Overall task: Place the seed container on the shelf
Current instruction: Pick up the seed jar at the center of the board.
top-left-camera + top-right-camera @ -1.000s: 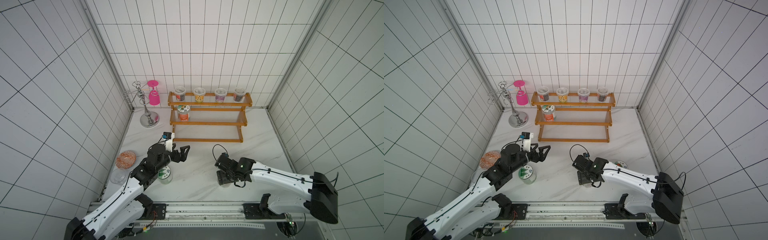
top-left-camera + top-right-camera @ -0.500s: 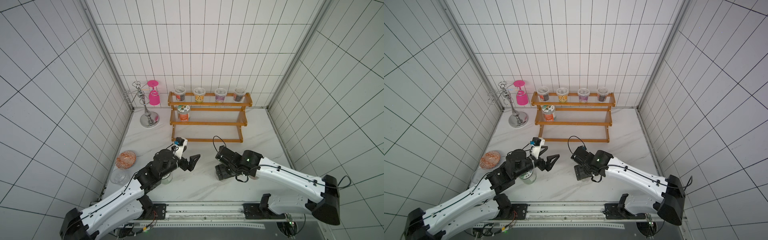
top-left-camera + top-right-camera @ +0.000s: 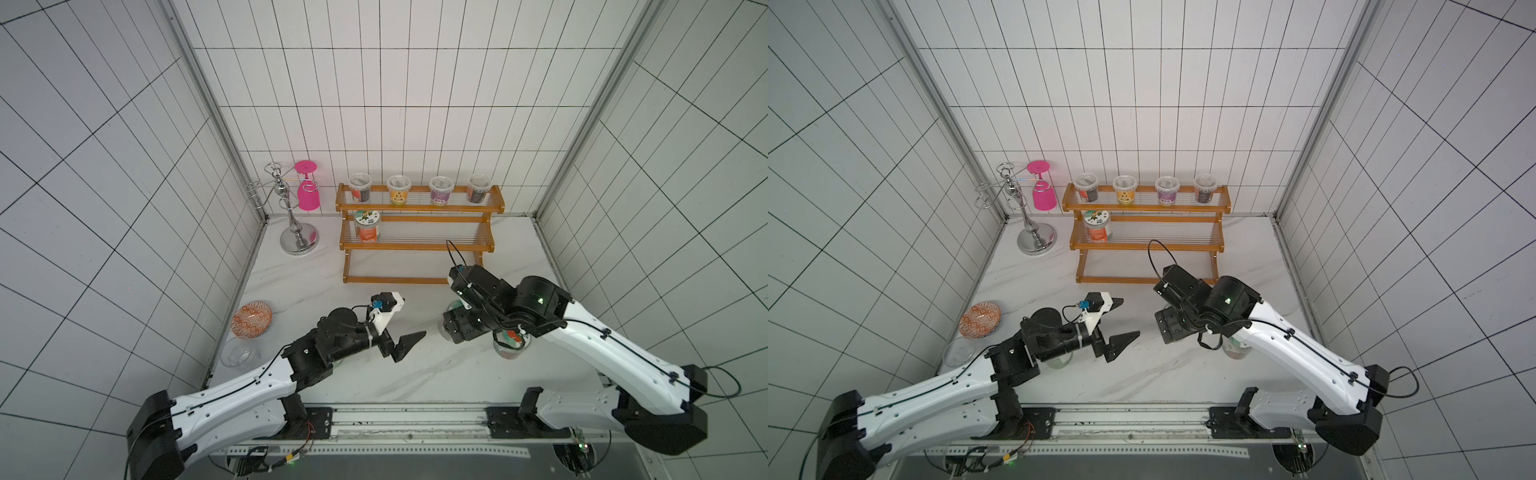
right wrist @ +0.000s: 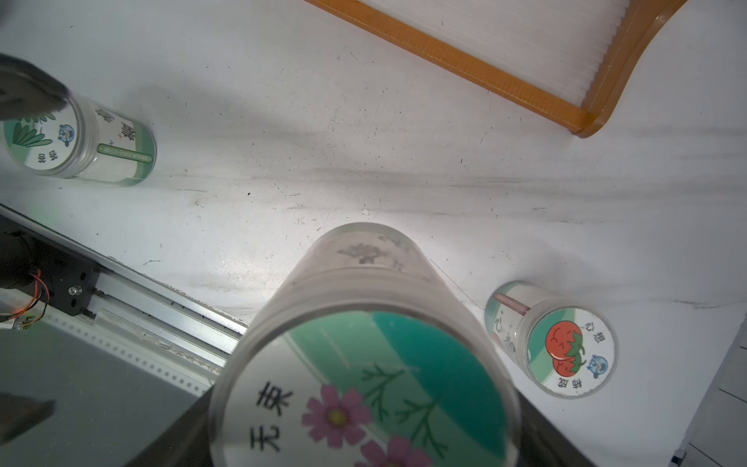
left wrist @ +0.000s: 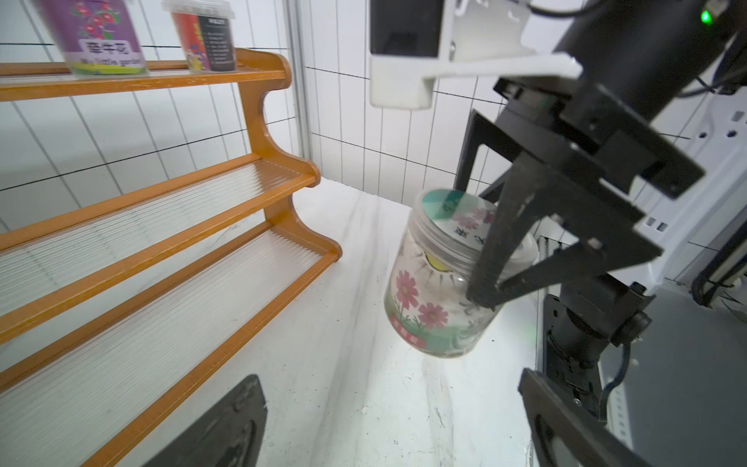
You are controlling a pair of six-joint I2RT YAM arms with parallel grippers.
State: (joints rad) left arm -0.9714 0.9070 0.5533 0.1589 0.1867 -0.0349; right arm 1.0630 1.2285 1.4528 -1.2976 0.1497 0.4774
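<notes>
Seed jar (image 5: 428,291): your right gripper (image 5: 471,246) holds it clamped from above, fingers down its sides. It appears lifted clear of the counter (image 3: 436,378), near the middle, in front of the right end of the shelf (image 3: 415,247). The shelf stands against the back edge, so from the gripper the way lies toward that edge and upward. The jar's long axis is close to upright, tipped a little in the left wrist view; level it before you set it down. The right arm is much the nearer. Your left gripper (image 3: 1129,316) hangs wide open and empty nearer the front edge, pointing at the right arm.

The jar is a clear, smooth-walled plastic cylinder, its flat lid labelled teal with pink flowers. The shelf is orange-brown wood, its three tiers floored with thin pale rods, so ridged underfoot. The bottom tier is bare, the middle holds an orange jar (image 3: 367,228) at its left end, the top four tubs (image 3: 399,192). A tomato jar (image 4: 566,347) and a green jar (image 4: 101,149) stand on the counter.
</notes>
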